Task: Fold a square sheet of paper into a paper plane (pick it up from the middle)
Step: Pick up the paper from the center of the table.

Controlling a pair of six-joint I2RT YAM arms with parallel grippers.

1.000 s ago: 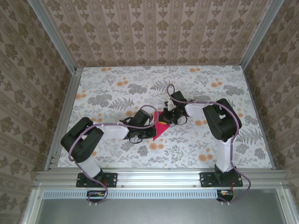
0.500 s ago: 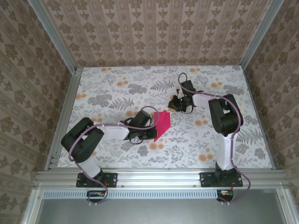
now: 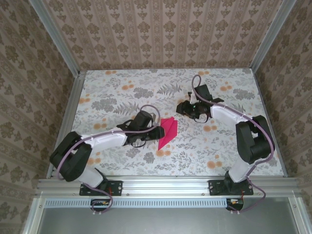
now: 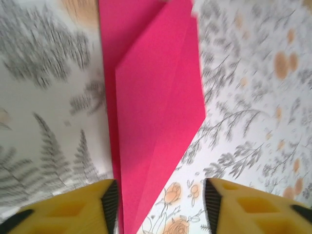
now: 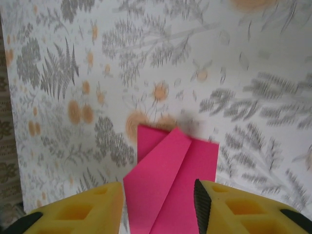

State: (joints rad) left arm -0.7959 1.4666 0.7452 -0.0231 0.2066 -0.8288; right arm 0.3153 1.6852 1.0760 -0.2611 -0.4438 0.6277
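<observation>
The magenta-red sheet of paper (image 3: 168, 132) lies on the table near the middle, folded into a narrow pointed shape with overlapping flaps. My left gripper (image 3: 156, 133) sits at its left edge. In the left wrist view the paper (image 4: 156, 107) runs down between the yellow fingers, its pointed end close to the left finger (image 4: 78, 209); the left gripper (image 4: 158, 207) is open and grips nothing. My right gripper (image 3: 185, 108) hovers behind and to the right of the paper, apart from it. The right wrist view looks down on the paper (image 5: 170, 180) past the open right gripper (image 5: 158, 209).
The floral tablecloth (image 3: 219, 146) covers the whole work area. Aluminium rails (image 3: 165, 184) edge the table at front and sides, and patterned walls close it in. Free room lies at the back left and front right.
My left gripper has opened and let go of the paper, which now lies flatter. My right gripper has pulled away to the back right and opened.
</observation>
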